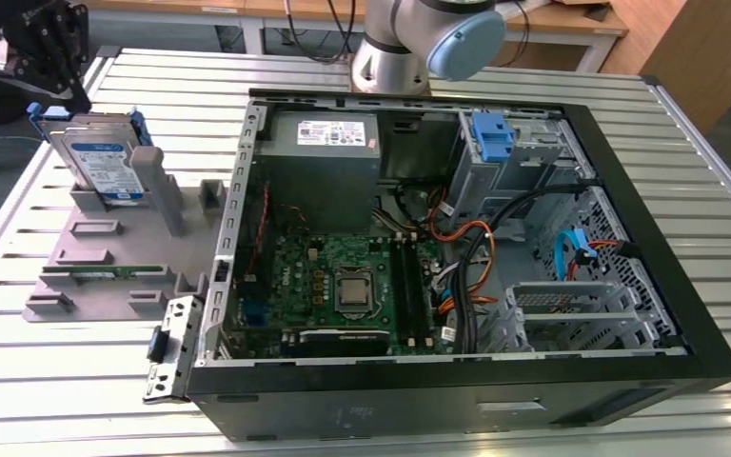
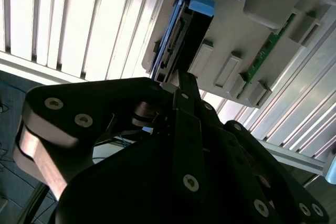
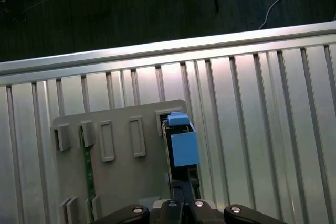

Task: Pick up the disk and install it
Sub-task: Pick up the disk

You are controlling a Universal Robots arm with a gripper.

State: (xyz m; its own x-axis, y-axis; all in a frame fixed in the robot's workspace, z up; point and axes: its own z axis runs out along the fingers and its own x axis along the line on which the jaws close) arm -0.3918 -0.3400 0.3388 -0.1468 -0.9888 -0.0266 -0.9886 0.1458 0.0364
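Gripper [image 1: 69,103] hangs at the upright disk's [image 1: 106,167] top edge, in grey holder [image 1: 118,265]

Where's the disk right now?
In the exterior view the disk stands on edge in the grey holder, to the exterior view's left of the open computer case, just below the gripper.

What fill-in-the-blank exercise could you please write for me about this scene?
1. The disk stands on edge in a holder coloured ____.
2. The bracket framing the disk is ____.
3. In the exterior view, the tool hangs just ____ the disk.
Missing words: grey; blue; above.
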